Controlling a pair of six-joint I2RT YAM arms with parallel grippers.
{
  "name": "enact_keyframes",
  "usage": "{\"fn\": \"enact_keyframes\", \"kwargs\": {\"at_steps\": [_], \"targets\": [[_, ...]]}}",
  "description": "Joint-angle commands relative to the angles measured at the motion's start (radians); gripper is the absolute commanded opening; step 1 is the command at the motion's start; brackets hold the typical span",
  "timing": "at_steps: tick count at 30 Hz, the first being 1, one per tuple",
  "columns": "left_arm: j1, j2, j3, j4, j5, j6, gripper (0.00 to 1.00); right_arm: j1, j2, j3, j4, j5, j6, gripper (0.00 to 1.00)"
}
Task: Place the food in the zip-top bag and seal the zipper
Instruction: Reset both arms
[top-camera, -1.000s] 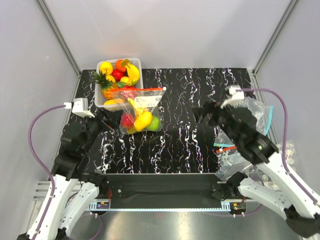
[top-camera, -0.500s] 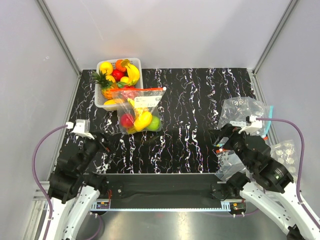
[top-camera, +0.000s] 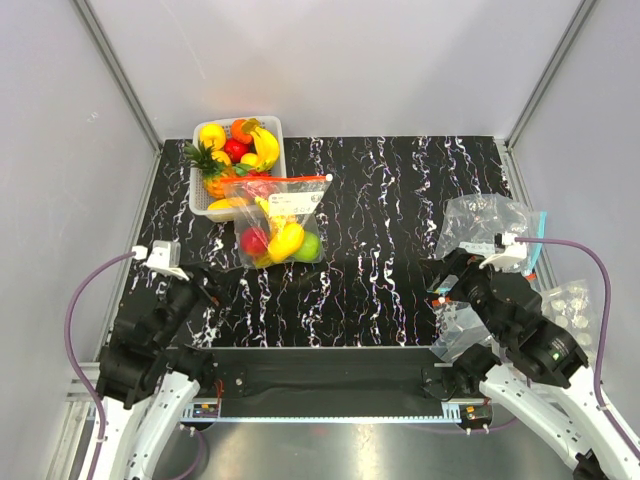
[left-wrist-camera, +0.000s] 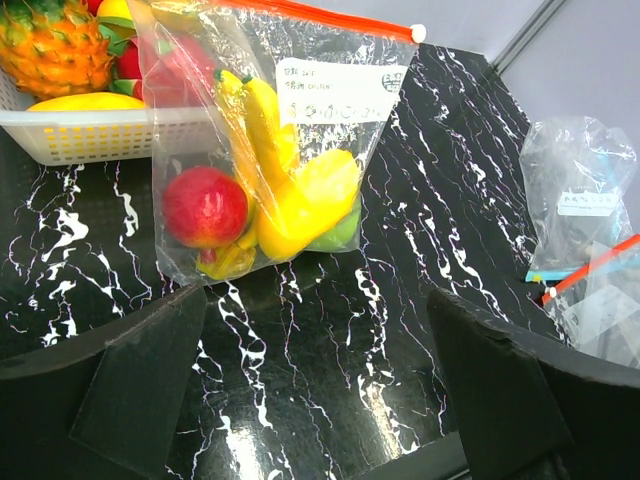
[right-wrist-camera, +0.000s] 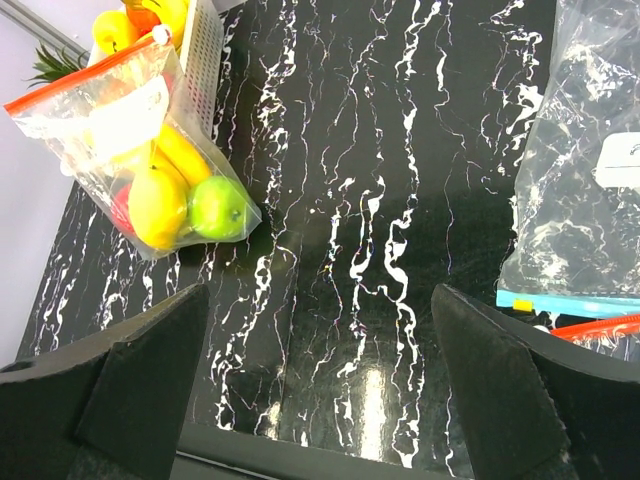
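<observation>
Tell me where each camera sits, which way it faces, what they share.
Top external: above and behind the robot, looking down on the table; left arm and right arm show.
Left wrist: on the left arm, facing forward at the zip-top bag; left pincer open below.
Right wrist: on the right arm, facing forward across the table; right pincer open below.
Shared: all three show the zip-top bag.

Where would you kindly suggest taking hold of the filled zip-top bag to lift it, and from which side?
Pinch the zipper strip near its free right end, coming from above and the right. The zip-top bag leans its mouth on the basket at its left, and the fruit bulges low down, so the flat top edge is probably the firmest hold.
</observation>
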Motion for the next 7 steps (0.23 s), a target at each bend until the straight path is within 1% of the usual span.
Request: {"fn": "enact_keyframes", "kwargs": {"at_steps": [1,7], "targets": [[0.001,-0.019,-0.002,0.036,0.013,0.001,0.99,-0.002,-0.01,0.005,0.013,0.031,0.018,1.0],[0.001,-0.018,-0.001,0.036,0.022,-0.001,0.99,-0.002,-0.001,0.01,0.01,0.036,0.023,1.0]]}}
